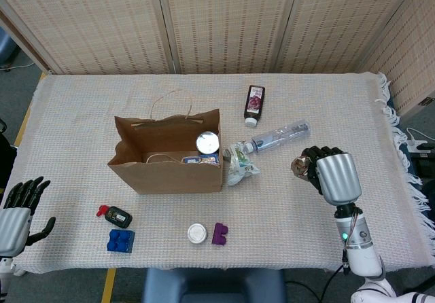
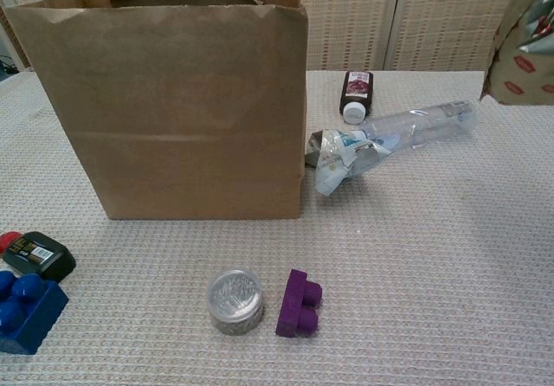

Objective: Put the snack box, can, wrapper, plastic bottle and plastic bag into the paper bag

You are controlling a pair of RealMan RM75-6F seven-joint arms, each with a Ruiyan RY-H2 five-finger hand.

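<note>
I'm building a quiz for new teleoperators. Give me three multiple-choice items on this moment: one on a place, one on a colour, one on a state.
1. Where does the plastic bottle lie?
A. inside the paper bag
B. on the table, right of the paper bag
C. in the left hand

2. What colour is the small block beside the round tin?
A. purple
B. yellow
C. green

3. What is the right hand doing?
A. resting open on the table
B. holding the wrapper in the air
C. pressing the bottle

Key: B, the bottle lies beside the paper bag; A, the chest view shows purple; B, the wrapper hangs clear of the table.
</note>
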